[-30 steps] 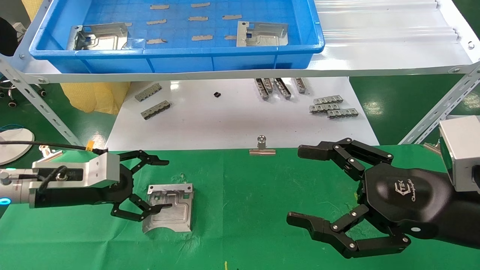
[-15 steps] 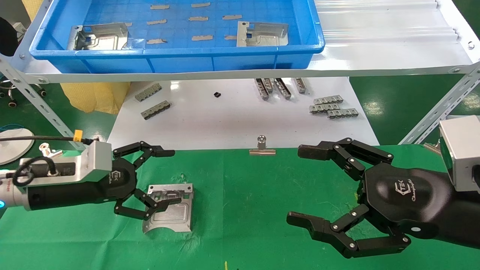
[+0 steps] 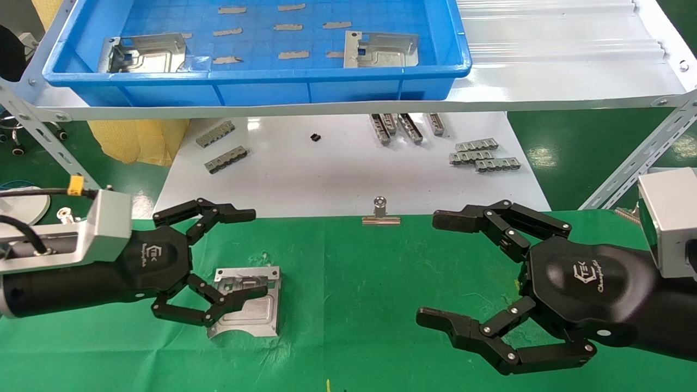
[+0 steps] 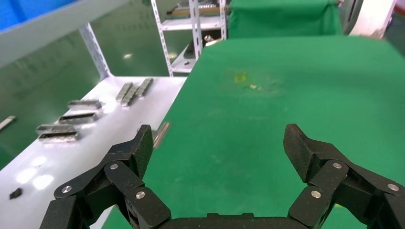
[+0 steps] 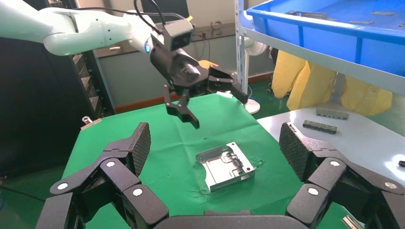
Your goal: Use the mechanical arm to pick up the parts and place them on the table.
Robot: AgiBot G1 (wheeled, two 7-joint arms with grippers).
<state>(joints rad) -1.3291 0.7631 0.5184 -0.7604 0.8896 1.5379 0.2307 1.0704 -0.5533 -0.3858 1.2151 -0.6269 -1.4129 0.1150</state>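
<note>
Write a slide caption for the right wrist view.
Left end effector open above a part lying on the table.

We see glossy black grippers, the left gripper and the right gripper, with white logos, screwed linkage fingers, silver wrist blocks.

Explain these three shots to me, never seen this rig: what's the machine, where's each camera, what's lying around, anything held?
It is a two-armed robot. The head view looks down on a green table; the other two views come from cameras on each wrist.

The left gripper is open above one metal part lying flat on the cloth, and the right wrist view shows it raised clear of the part. The right gripper is open and empty.

Two more parts lie in the blue bin on the shelf. Small toothed strips lie on the white board, with a binder clip at its edge.

Nothing is held.
</note>
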